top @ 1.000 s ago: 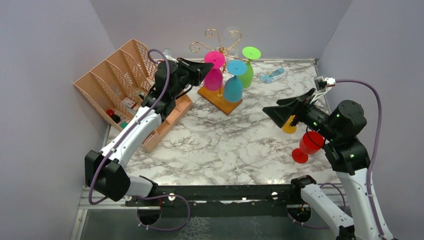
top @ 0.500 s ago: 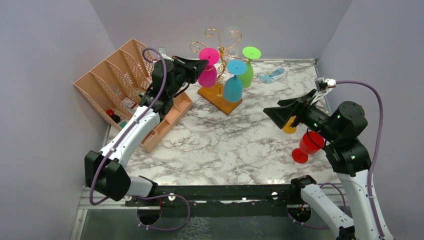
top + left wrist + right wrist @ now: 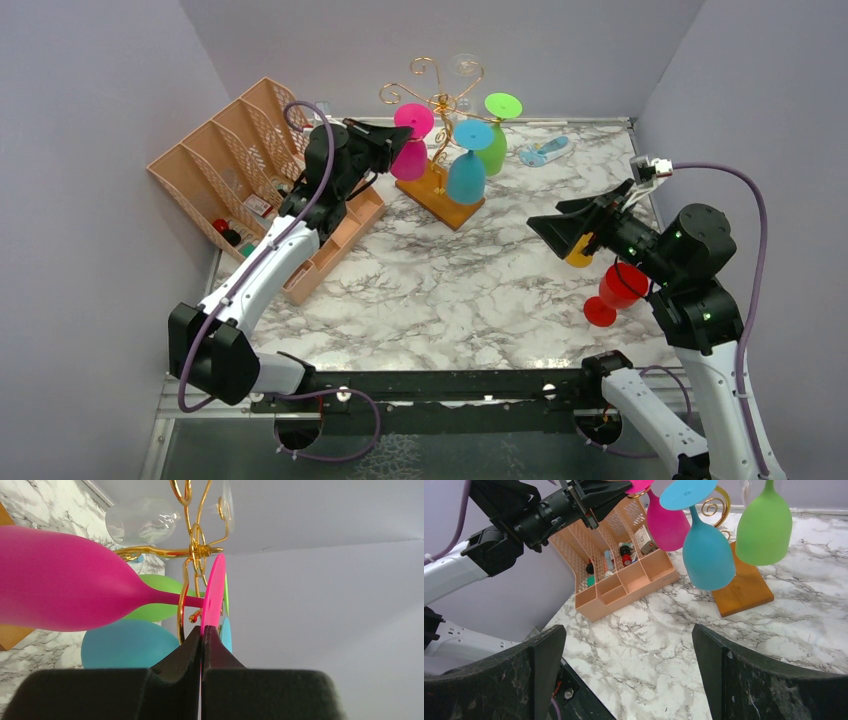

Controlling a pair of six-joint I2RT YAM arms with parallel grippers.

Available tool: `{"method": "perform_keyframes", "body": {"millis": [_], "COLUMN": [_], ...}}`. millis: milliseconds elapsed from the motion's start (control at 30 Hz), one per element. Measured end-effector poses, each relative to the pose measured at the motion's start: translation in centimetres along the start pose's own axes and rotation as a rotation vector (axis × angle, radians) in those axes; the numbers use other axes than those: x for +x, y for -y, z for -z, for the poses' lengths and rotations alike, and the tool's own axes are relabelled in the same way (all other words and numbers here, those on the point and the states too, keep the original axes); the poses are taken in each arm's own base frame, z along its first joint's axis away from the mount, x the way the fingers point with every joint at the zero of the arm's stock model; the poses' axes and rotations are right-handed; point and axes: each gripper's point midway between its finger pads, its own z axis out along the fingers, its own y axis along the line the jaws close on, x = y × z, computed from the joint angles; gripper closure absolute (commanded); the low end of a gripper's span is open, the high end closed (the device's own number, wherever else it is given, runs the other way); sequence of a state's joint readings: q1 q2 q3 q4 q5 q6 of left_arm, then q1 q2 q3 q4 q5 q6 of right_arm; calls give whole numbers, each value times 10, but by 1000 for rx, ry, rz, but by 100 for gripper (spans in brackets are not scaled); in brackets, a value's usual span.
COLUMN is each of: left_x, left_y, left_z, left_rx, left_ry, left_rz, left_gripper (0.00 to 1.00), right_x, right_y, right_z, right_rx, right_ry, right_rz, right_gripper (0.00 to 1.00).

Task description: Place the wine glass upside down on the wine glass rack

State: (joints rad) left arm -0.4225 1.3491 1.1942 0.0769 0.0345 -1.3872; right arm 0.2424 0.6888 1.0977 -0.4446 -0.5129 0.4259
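the left gripper (image 3: pixel 202 631) is pinched tight on the rim of the round foot of the magenta wine glass (image 3: pixel 65 580), both fingers flat against the thin disc. its arm reaches from the lower left of the top view up to the gold wine glass rack (image 3: pixel 437 196) at upper centre. the magenta glass sits at the rack's left side, foot up and bowl down, leaning left, with its stem against a gold scroll arm; whether it hangs free there cannot be told. the right gripper (image 3: pixel 629 672) hovers over the marble table (image 3: pixel 450 290) at centre right, jaws spread wide and holding nothing. six wine glasses show: the magenta one, a blue one (image 3: pixel 468 170), a green one (image 3: pixel 492 145) and a clear one (image 3: pixel 462 66) at the rack, plus a red one (image 3: pixel 620 288) and a partly hidden yellow one (image 3: pixel 577 256) under the right arm. one peach mesh organiser (image 3: pixel 225 150) stands at the left.
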Motion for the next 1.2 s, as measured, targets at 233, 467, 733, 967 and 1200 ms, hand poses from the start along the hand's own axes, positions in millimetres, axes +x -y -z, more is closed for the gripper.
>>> {"method": "perform_keyframes", "body": {"millis": [233, 467, 733, 967, 1200], "left_x": [-5, -7, -10, -9, -8], "left_y": [3, 1, 2, 0, -1], "left_z": [5, 8, 17, 19, 28], "left_rx": [8, 4, 4, 1, -8], "left_ry": [14, 21, 40, 39, 33], "left_rz": [-7, -12, -16, -19, -28], "left_gripper": [100, 100, 100, 100, 97], "right_x": [0, 0, 6, 11, 16], "right_y": [0, 0, 4, 10, 18], "right_z": [0, 0, -3, -8, -10], "right_rx": [0, 0, 7, 18, 59], "right_ry": [0, 0, -15, -37, -51], "right_rz": [0, 0, -12, -28, -56], "right_gripper": [0, 0, 0, 0, 0]}}
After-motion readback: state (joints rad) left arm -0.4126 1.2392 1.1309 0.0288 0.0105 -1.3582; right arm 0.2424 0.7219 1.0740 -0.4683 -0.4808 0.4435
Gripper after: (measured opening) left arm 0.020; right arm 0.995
